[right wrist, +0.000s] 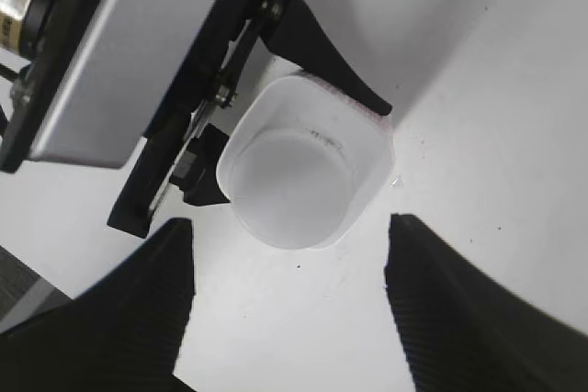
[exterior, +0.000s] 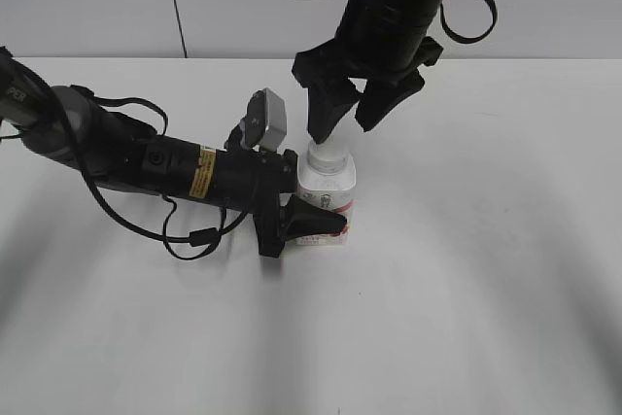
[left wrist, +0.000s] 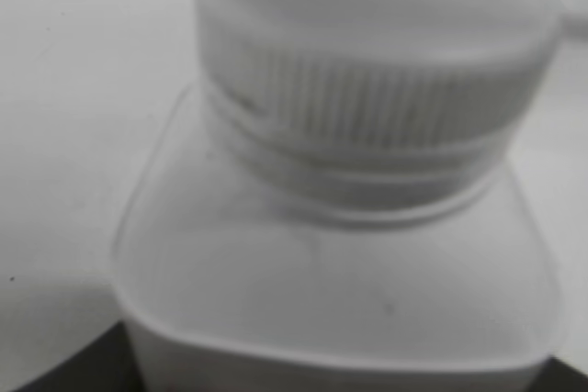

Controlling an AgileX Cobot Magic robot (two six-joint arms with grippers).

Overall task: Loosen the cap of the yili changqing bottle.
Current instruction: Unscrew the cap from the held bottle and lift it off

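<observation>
Seen from straight above, the yili changqing bottle [right wrist: 299,167] stands upright on the white worktop [right wrist: 496,107], its round white cap [right wrist: 296,172] at the centre of the squarish shoulders. The right end effector [right wrist: 289,305] hangs over it with its two black ribbed fingers [right wrist: 138,309] spread wide — one on each side, neither touching the cap. The left end effector [right wrist: 285,98] clamps the bottle's body, one black finger [right wrist: 322,52] lying along its side.

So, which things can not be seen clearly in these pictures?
- Exterior view: the left gripper hides most of the bottle label.
- Left wrist view: blurred; the cap and bottle are cut off by the edges.
- Right wrist view: the right gripper fingers are cut off at the bottom.
</observation>
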